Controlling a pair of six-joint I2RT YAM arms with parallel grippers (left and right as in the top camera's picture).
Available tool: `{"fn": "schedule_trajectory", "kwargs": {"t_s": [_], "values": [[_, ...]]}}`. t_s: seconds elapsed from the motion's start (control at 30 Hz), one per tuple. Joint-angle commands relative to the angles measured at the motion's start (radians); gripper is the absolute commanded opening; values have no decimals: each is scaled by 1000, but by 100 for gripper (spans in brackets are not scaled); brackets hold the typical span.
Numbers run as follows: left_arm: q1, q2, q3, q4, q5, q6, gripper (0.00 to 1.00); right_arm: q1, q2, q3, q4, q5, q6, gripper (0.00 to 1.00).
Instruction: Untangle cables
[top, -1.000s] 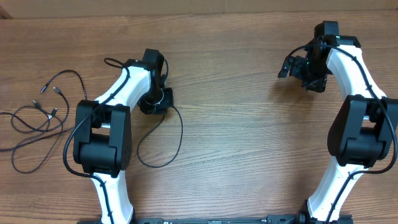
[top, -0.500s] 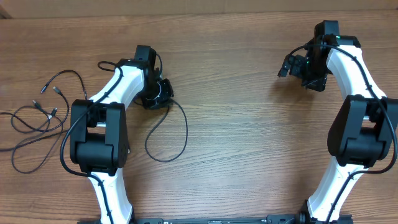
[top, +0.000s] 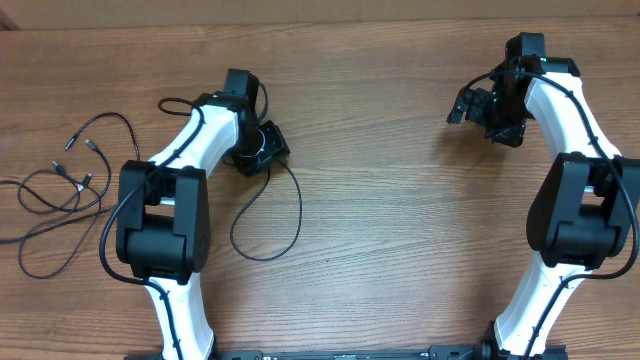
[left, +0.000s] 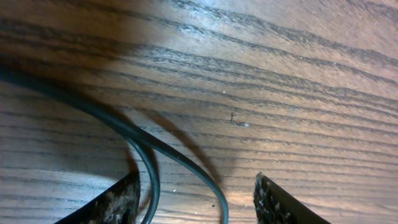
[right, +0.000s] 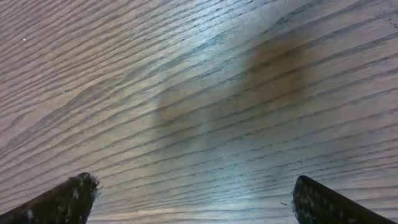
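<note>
Left claw (top: 263, 150): jaws stand partly apart and clamp nothing; it sits low over the wood, just left of the table's middle.
Left fingertips (left: 115, 202): two dark, rough pads at the bottom edge of the wrist view, with a clear gap between them.
Between the pads: two strands of the looped cable (left: 134, 134) run through the gap. They lie on the wood and touch neither pad, as far as this view shows. The strands meet just ahead of the left pad, and one of them trails off to the upper left.
Looped cable (top: 300, 210) from above: it leaves the claw and swings toward the robot's base in one open loop. The loop lies flat on the wood, just beside the left arm (top: 165, 215).
Other cables (top: 70, 190): a loose bunch of thin black cords lies at the table's left side, beyond the left arm and well apart from the claw. The cords overlap in slack curves. Small plug tips (top: 69, 145) show on the far side of the bunch. One strand runs off the left edge of the view.
Right claw (right: 196, 204): jaws spread wide, holding nothing, with only bare wood grain between the two fingertips (right: 68, 199).
Right claw's place: over the far-right part of the table, well apart from every cable.
</note>
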Motion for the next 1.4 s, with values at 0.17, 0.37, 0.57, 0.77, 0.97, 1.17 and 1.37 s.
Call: {"fn": "schedule_trajectory", "kwargs": {"t_s": [0.17,0.37,0.57,0.77,0.97,1.17,1.37], "values": [[-85,29,-5,7,-236,-72,61,2,-32,8,6,6,-2,100],[-103,77,-8,-2,-249,-86,54,2,-32,8,6,6,-2,100],[-96,141,-8,-19,-187,19,45,2,-32,8,6,6,-2,100],[-76,147,-8,-56,-125,98,4,2,-32,8,6,6,-2,100],[-42,119,-6,-93,-135,129,4,2,-32,8,6,6,-2,100],[-32,-17,-6,-101,-165,148,4,2,-32,8,6,6,-2,100],[-31,-199,-6,-100,-208,191,4,2,-32,8,6,6,-2,100]]}}
